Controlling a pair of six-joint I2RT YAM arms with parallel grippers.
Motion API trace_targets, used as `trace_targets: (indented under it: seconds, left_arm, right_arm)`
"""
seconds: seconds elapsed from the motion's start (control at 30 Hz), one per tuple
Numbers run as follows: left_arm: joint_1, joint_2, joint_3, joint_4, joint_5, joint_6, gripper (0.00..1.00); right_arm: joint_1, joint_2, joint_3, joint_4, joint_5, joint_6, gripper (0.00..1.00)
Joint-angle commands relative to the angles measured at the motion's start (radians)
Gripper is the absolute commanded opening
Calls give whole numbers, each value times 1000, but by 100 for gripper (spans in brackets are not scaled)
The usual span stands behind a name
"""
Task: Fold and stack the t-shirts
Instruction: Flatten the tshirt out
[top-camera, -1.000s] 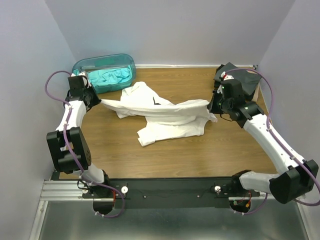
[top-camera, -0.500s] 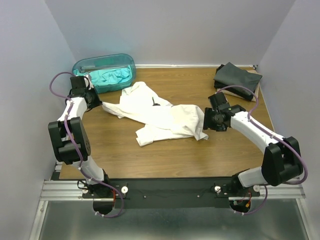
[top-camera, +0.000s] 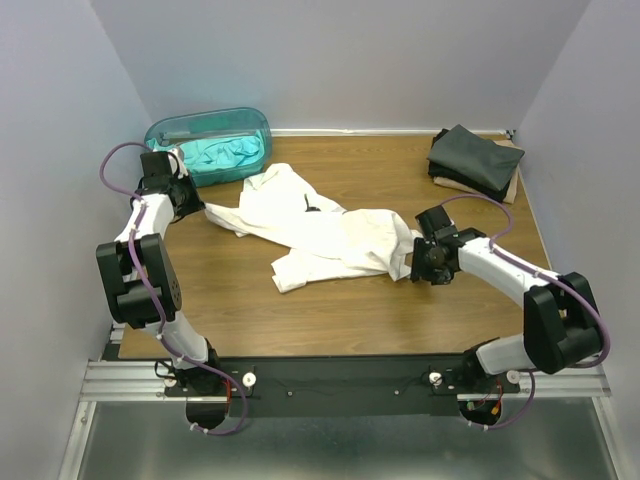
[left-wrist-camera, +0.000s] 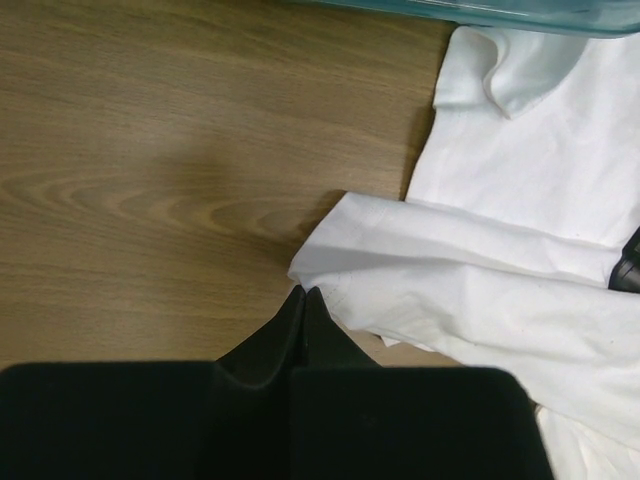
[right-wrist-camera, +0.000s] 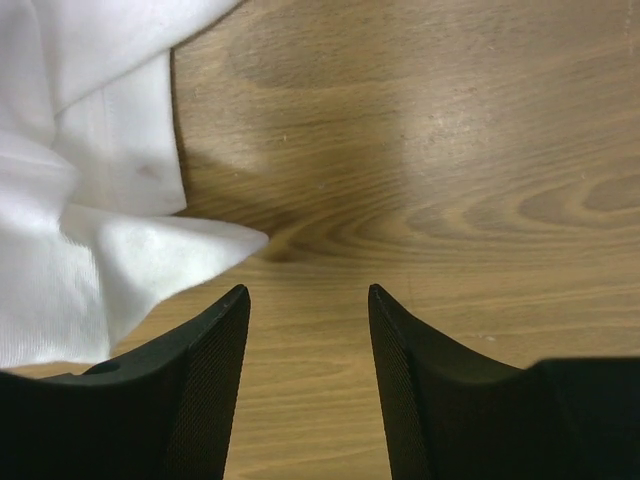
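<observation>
A white t-shirt (top-camera: 320, 235) with a small black print mark (top-camera: 312, 205) lies crumpled across the middle of the table. My left gripper (top-camera: 197, 205) is shut, and its tips (left-wrist-camera: 305, 292) pinch the left corner of the white t-shirt (left-wrist-camera: 480, 270). My right gripper (top-camera: 413, 262) hovers low at the shirt's right end. Its jaws (right-wrist-camera: 308, 290) are open over bare wood with nothing between them, and a corner of the white t-shirt (right-wrist-camera: 90, 250) lies just to their left. A teal t-shirt (top-camera: 225, 155) sits in the tub. Dark folded t-shirts (top-camera: 475, 158) rest at the back right.
The translucent teal tub (top-camera: 205, 122) stands at the back left, close behind my left gripper; its edge (left-wrist-camera: 520, 12) shows at the top of the left wrist view. Walls close in the table on three sides. Bare wood lies in front of the shirt.
My right gripper has opened, let go of the white t-shirt and moved toward the near side. The shirt, stretched between both grippers before, now lies slack on the table.
</observation>
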Motion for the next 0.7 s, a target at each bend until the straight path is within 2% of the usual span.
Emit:
trace_targets:
  seconds: [0.0,0.43,0.67]
  left_arm:
    - [9,14,41,-5,31,17,0]
    - [9,23,61,-16,31,17,0]
    - [9,18,58,-16,26,19,0]
  right_arm:
    - [1,29,-28,118,-16,7,57]
    - [1,128,-35,300,-17,-71,52]
    - [1,142,-29,323,-78,-95,41]
